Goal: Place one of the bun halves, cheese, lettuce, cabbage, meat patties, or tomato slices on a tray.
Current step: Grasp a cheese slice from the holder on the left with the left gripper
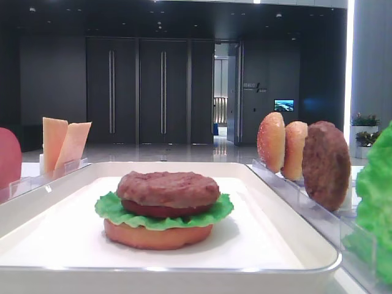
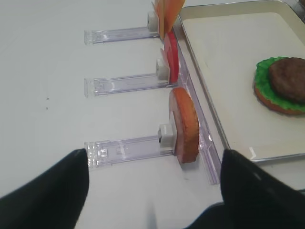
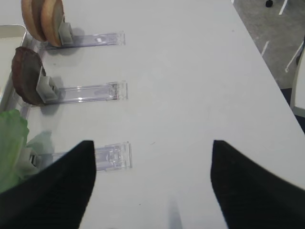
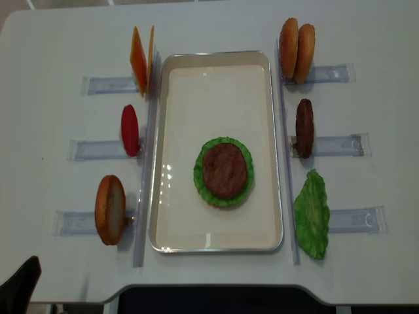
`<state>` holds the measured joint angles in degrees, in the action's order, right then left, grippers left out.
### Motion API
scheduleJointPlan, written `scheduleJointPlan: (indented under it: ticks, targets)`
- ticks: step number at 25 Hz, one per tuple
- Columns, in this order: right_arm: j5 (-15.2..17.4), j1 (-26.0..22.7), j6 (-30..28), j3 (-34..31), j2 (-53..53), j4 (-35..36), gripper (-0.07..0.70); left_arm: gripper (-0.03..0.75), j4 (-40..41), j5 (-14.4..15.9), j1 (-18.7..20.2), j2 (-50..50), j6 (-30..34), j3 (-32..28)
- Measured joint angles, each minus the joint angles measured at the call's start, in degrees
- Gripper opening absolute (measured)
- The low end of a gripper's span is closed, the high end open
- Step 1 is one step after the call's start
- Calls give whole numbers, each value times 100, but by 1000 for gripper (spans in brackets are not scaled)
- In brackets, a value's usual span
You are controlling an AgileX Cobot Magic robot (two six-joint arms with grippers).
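The white tray point(image 4: 217, 57) holds a stack: a bun half point(image 1: 157, 236), lettuce point(image 1: 110, 208) and a meat patty point(image 4: 224, 170) on top. On the left racks stand cheese point(image 4: 139, 51), a tomato slice point(image 4: 129, 129) and a bun half point(image 2: 186, 126). On the right racks stand two bun halves point(image 4: 296, 49), a patty point(image 3: 26, 76) and lettuce point(image 4: 311, 212). My left gripper point(image 2: 155, 162) hangs open over bare table, near the left bun half's rack. My right gripper point(image 3: 152, 145) is open and empty over bare table beside the lettuce rack.
Clear plastic slotted racks point(image 4: 98, 85) line both long sides of the tray, with pusher blocks point(image 2: 167, 134) behind the food. The table's front edge point(image 4: 209, 294) is close to both grippers. A dark finger point(image 4: 19, 288) shows at the front left corner.
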<state>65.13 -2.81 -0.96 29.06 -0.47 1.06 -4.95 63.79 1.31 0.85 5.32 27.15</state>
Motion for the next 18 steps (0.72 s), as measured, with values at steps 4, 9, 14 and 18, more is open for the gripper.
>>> scheduleJointPlan:
  ticks: [4,9,14,18]
  targets:
    - [0,0,0,0,0,0,485,661,0,0,0,0,0,0]
    - [0,0,0,0,0,0,485,661,-7,54,0,-91,-5,233]
    - [0,0,0,0,0,0,485,631,61,61,0,-922,-211,660]
    - [0,0,0,0,0,0,485,579,90,66,0,-1912,-264,1018]
